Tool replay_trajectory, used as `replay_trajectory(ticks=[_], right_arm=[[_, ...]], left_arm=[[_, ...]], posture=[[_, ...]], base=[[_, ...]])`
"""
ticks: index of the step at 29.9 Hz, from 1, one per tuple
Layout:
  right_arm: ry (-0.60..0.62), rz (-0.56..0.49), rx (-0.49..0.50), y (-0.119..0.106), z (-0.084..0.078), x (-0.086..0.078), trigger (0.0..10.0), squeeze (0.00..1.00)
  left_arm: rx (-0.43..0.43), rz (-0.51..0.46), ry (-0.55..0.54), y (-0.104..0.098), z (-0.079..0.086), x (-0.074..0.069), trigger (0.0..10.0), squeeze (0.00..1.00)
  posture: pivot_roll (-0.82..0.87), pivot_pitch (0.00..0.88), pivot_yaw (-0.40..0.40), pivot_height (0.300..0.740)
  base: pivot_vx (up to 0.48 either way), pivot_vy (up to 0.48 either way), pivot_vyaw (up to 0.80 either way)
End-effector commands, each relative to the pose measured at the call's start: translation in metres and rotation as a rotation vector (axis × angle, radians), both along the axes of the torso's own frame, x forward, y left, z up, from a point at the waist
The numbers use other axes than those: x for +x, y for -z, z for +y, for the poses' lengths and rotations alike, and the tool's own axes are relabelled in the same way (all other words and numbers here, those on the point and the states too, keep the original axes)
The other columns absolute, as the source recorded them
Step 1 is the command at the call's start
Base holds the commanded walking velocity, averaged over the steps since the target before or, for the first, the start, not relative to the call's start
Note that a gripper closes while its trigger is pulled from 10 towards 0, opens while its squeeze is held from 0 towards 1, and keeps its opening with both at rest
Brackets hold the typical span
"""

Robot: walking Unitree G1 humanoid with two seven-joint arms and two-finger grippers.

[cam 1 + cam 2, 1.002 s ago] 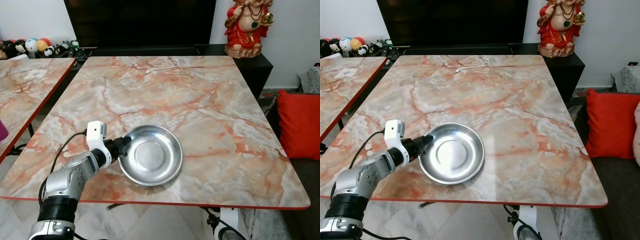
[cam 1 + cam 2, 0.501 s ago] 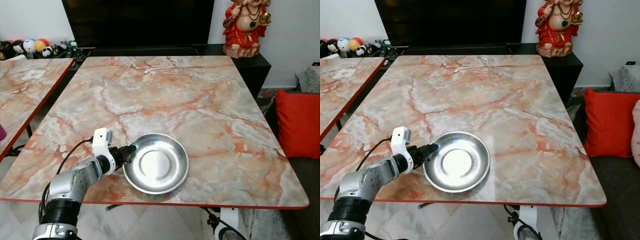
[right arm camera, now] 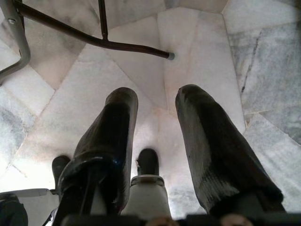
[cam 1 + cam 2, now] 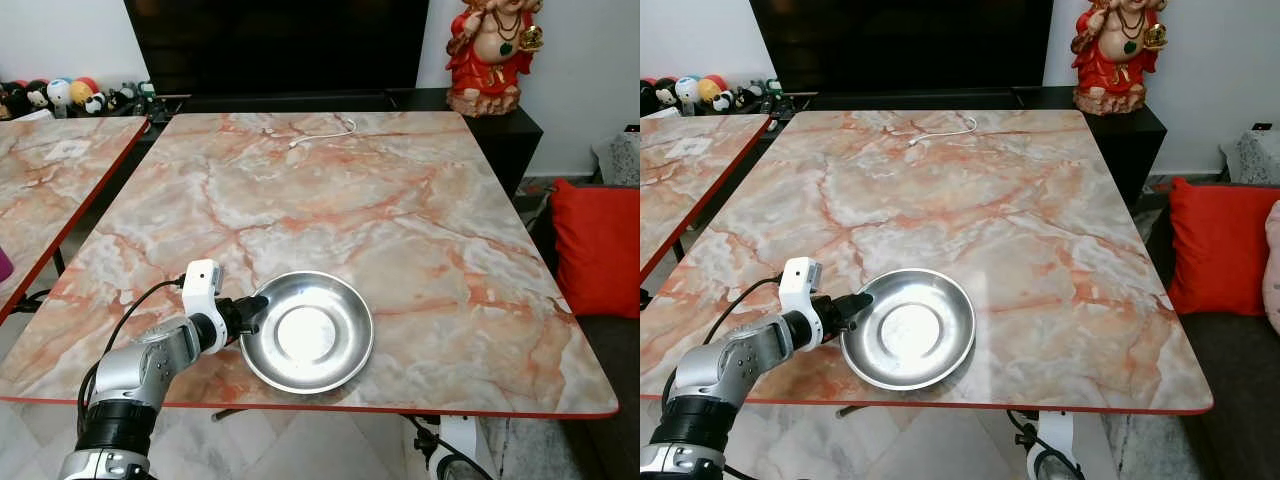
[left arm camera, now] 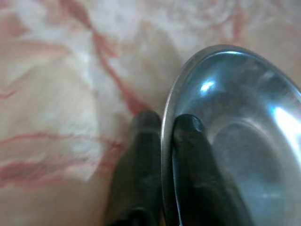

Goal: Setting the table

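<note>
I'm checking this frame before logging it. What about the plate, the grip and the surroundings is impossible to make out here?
- Plate underside: hidden by the plate itself and the table, head views.
- Left gripper: its fingers straddle the rim, so whether the plate is lifted or resting is unclear, left wrist view.
- Toys on the far shelf: too small to identify, left eye view.
- Cushion: cut off by the picture's edge.
- Right gripper hangs open over the floor.

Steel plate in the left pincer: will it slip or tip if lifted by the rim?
The steel plate looks polished, so probably slippery. The left pincer clamps only its thin rim, so it may tilt. It seems stiff and likely light, being shallow.
</note>
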State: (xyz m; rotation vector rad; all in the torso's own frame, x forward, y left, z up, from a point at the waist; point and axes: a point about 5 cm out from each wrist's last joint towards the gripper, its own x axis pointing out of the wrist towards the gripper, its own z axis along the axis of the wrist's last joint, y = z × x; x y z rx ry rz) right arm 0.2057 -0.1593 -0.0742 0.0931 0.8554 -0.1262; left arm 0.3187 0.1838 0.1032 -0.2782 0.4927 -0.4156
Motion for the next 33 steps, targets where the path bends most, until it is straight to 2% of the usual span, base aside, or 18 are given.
replay_trajectory(ticks=[1, 5, 10, 13, 14, 15, 21, 25, 26, 27, 28, 29, 30, 32, 33], right_arm=[[0.002, 0.005, 0.003, 0.001, 0.001, -0.001, 10.0, 0.0], [0.001, 0.005, 0.004, 0.001, 0.002, -0.001, 10.0, 0.0], [0.001, 0.005, 0.004, 0.001, 0.002, -0.001, 10.0, 0.0], [0.002, 0.005, 0.005, 0.001, 0.002, -0.001, 10.0, 0.0], [0.001, 0.005, 0.004, 0.001, 0.002, -0.001, 10.0, 0.0], [0.0, 0.006, 0.004, 0.001, 0.002, -0.001, 10.0, 0.0], [-0.001, 0.005, 0.004, 0.001, 0.002, -0.001, 10.0, 0.0], [0.001, 0.005, 0.004, 0.001, 0.001, -0.001, 10.0, 0.0], [0.001, 0.006, 0.003, 0.001, 0.001, -0.001, 10.0, 0.0], [0.001, 0.006, 0.003, 0.001, 0.001, -0.001, 10.0, 0.0], [0.0, 0.006, 0.002, 0.001, 0.0, -0.001, 10.0, 0.0], [-0.001, 0.006, 0.002, 0.001, 0.0, -0.001, 10.0, 0.0], [-0.001, 0.006, 0.002, 0.001, 0.0, -0.001, 10.0, 0.0], [-0.004, 0.007, 0.001, 0.001, 0.0, -0.001, 10.0, 0.0], [-0.004, 0.007, 0.001, 0.001, 0.0, -0.001, 10.0, 0.0]], left_arm=[[0.043, 0.027, 0.011, 0.005, 0.002, -0.004, 10.0, 0.6], [0.055, 0.026, 0.014, 0.005, 0.003, -0.004, 10.0, 0.59], [0.065, 0.011, 0.004, 0.003, 0.004, -0.004, 10.0, 0.53], [0.039, -0.021, -0.008, -0.003, 0.005, -0.002, 10.0, 0.51], [0.016, -0.04, -0.012, -0.007, 0.005, -0.001, 10.0, 0.45], [-0.001, -0.056, -0.012, -0.009, 0.005, -0.001, 10.0, 0.0], [-0.011, -0.106, -0.007, -0.02, 0.008, -0.002, 10.0, 0.0], [0.074, -0.183, -0.019, -0.028, 0.017, 0.0, 10.0, 0.0], [0.131, -0.296, -0.045, -0.04, 0.02, 0.002, 10.0, 0.0], [0.158, -0.356, -0.056, -0.047, 0.021, 0.002, 10.0, 0.0], [0.197, -0.48, -0.096, -0.061, 0.02, 0.003, 10.0, 0.0], [0.214, -0.523, -0.129, -0.065, 0.019, 0.003, 10.0, 0.0], [0.214, -0.523, -0.129, -0.065, 0.019, 0.003, 10.0, 0.0], [0.359, -0.612, -0.106, -0.064, 0.011, 0.001, 10.0, 0.0], [0.359, -0.612, -0.106, -0.064, 0.011, 0.001, 10.0, 0.0]], posture=[[-0.04, 0.0, 0.03, 0.74], [-0.04, 0.0, 0.03, 0.74], [-0.04, 0.0, 0.03, 0.74], [-0.04, 0.0, 0.029, 0.74], [-0.03, 0.0, 0.028, 0.74], [-0.03, 0.0, 0.028, 0.74], [-0.03, 0.0, 0.028, 0.74], [-0.03, 0.0, 0.026, 0.74], [-0.03, 0.0, 0.024, 0.74], [-0.03, 0.0, 0.024, 0.74], [-0.03, 0.0, 0.023, 0.74], [-0.03, 0.0, 0.022, 0.74], [-0.03, 0.0, 0.022, 0.74], [-0.03, 0.0, 0.022, 0.74], [-0.03, 0.0, 0.022, 0.74]], base=[[0.0, 0.0, 0.0], [0.0, 0.0, 0.0], [0.0, 0.0, 0.0], [0.0, 0.0, 0.0], [0.0, 0.0, 0.0], [0.0, 0.0, 0.0], [0.0, 0.0, 0.0], [0.0, 0.0, 0.0], [0.0, 0.0, 0.0], [0.0, 0.0, 0.0], [0.0, 0.0, 0.0], [0.0, 0.0, 0.0], [0.0, 0.0, 0.0], [0.0, 0.0, 0.0], [0.0, 0.0, 0.0]])
